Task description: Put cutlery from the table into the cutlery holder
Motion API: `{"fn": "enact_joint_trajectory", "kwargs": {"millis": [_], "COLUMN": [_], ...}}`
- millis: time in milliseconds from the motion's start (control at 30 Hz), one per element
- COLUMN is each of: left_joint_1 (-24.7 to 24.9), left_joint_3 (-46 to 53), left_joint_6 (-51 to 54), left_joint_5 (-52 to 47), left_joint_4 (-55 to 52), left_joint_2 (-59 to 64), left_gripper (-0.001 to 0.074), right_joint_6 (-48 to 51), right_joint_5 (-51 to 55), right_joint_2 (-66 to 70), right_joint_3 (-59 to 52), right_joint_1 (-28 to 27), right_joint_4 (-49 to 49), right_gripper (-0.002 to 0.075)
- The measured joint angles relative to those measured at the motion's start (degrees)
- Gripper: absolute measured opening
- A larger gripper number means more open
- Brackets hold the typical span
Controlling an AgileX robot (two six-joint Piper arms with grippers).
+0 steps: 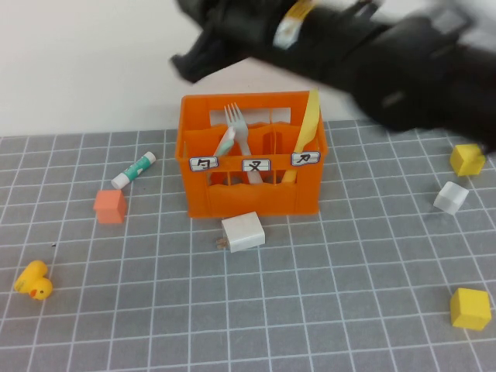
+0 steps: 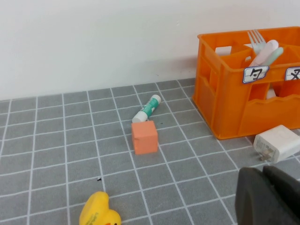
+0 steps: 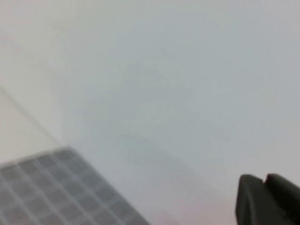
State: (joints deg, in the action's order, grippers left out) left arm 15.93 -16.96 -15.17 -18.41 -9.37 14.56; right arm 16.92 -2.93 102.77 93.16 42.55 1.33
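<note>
I see both spoons (image 1: 225, 142) standing upright in the crate (image 1: 252, 194), left compartment. My right gripper (image 1: 186, 66) hovers above-left; left gripper (image 2: 267, 197) sits high, near. Fingers' state: left shut, right nearly shut.

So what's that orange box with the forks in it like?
The cutlery holder is an orange plastic crate standing upright on the grey tiled table. It has inner compartments, cut-out sides and three small white labels on its front. A grey fork, pale spoon handles and a yellow knife stick out. A white charger lies just in front.
</note>
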Motion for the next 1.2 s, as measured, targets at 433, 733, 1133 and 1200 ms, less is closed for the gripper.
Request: {"fn": "enact_joint_trajectory", "kwargs": {"millis": [433, 733, 1133, 1200], "left_joint_1": [0.00, 0.00, 0.00, 0.00], "left_joint_3": [0.00, 0.00, 0.16, 0.90], "left_joint_6": [0.00, 0.00, -0.14, -0.14], "left_joint_5": [4.07, 4.49, 4.49, 5.47], "left_joint_4": [0.37, 0.37, 2.12, 2.12], "left_joint_2": [0.00, 0.00, 0.00, 0.00], "left_gripper": [-0.0001, -0.0001, -0.0001, -0.0001], "right_joint_6": [11.50, 6.82, -14.61, -16.37], "right_joint_5": [38.79, 31.95, 34.39, 35.97], "right_joint_2": [-24.65, -45.38, -78.32, -82.83], "right_joint_3": [-7.32, -36.86, -66.55, -68.20], "right_joint_1": [0.07, 0.07, 0.07, 0.07], "right_joint_4": [-7.83, -10.59, -26.46, -27.29], "right_gripper": [-0.0001, -0.0001, -0.0001, -0.0001]}}
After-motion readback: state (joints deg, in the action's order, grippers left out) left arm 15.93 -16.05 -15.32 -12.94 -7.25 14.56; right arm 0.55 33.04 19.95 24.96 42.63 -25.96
